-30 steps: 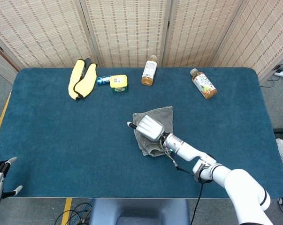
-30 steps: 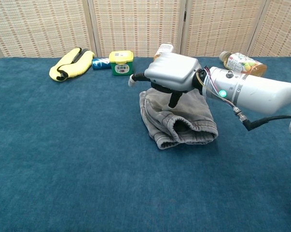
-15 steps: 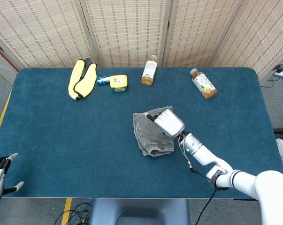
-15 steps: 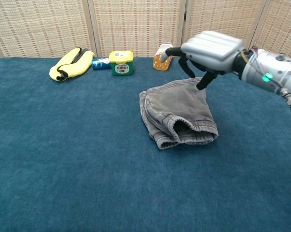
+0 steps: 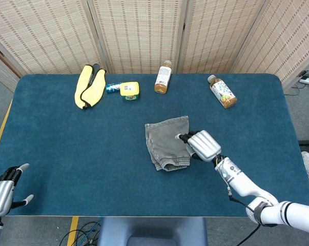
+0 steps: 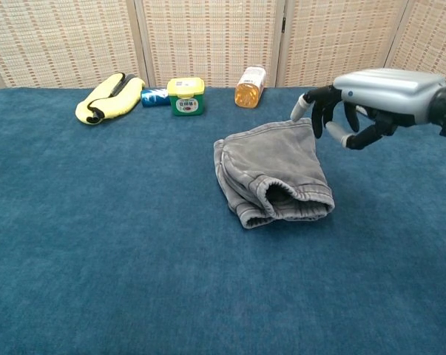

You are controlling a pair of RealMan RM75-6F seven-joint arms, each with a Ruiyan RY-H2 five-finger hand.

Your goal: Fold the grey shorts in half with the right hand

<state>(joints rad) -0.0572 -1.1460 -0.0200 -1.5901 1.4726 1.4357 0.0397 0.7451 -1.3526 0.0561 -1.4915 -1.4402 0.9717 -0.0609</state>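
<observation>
Since the grey shorts (image 5: 167, 144) already sit doubled over near the middle of the table (image 5: 67, 154), we'd guess the fold itself is pretty much done. In the chest view the elastic waistband bulges open toward the front edge, with 1 layer stacked on the other, which is what a half fold should look like.

Our right hand (image 5: 203, 145) hangs just off the right side of the shorts, holding nothing. Its fingers (image 6: 320, 111) are loosely curled and apart, and from the chest view it looks lifted clear of the cloth, though we can't be sure a fingertip isn't brushing the hem. That spot makes sense if the hand is just clearing the garment.

Our left hand (image 5: 3, 190) is parked way off at the front left corner, fingers spread and empty, which fits a right-hand-only job.

Along the back edge we've got a yellow pouch thing (image 5: 89, 85), a small blue item (image 5: 112, 88), a little green tub with a yellow lid (image 5: 129, 90), 2 bottles on their sides. All well apart from the shorts, so nothing's in the way.
</observation>
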